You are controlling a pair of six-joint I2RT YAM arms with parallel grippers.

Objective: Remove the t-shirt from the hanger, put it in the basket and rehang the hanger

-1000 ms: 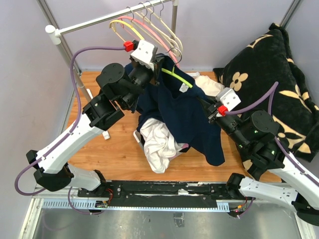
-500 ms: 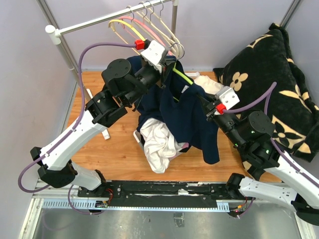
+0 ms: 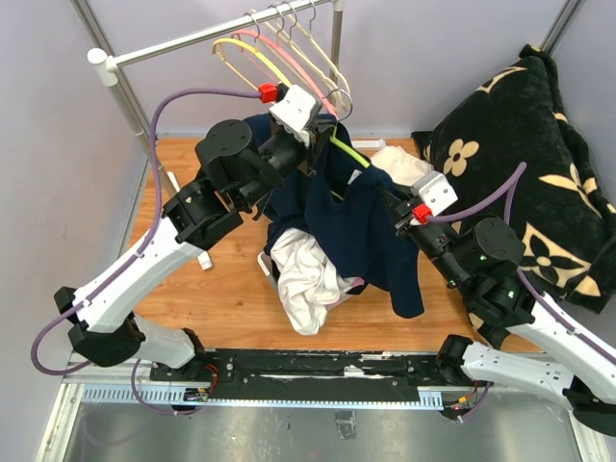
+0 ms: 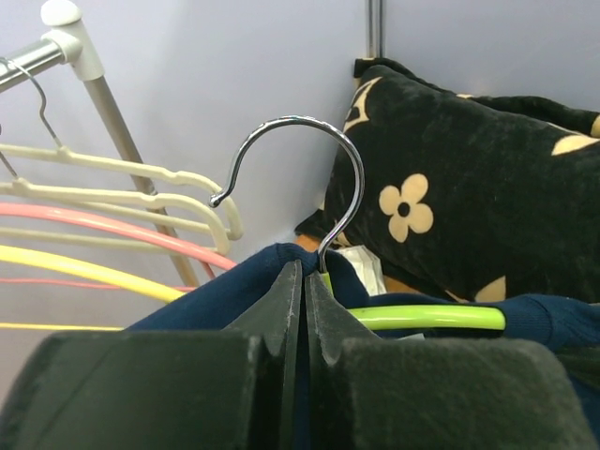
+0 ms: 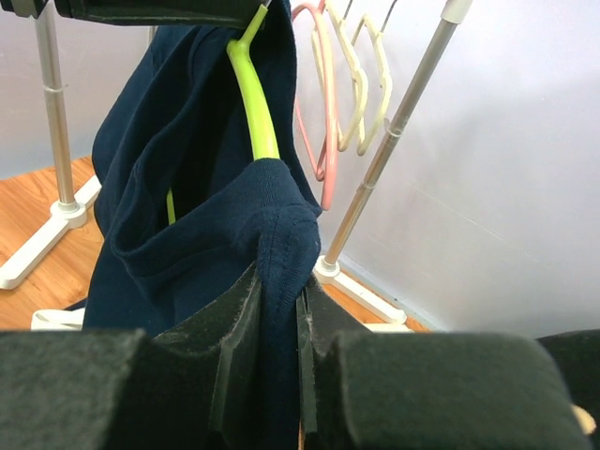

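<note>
Below the clothes rail (image 3: 192,39), my left fingers (image 4: 272,314) clamped the neck of the lime-green hanger (image 5: 251,103). My right fingers (image 5: 239,323) pinched shut on the navy t-shirt (image 5: 178,216) draped over it. A snagged collar could have wrenched the hanger loose.

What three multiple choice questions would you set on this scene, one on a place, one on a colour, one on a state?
1. Where is the black flowered cushion?
A. at the robot's left
B. at the robot's right
C. on the rail
2. What colour is the hanger inside the t-shirt?
A. pink
B. lime green
C. white
3. What is the right gripper doing?
A. shut on the t-shirt
B. open above the table
C. shut on the rail
Answers: 1 B, it fills the top view's right side. 2 B, a green arm shows in the shirt's neck. 3 A, its wrist view shows navy cloth pinched in its jaws.
</note>
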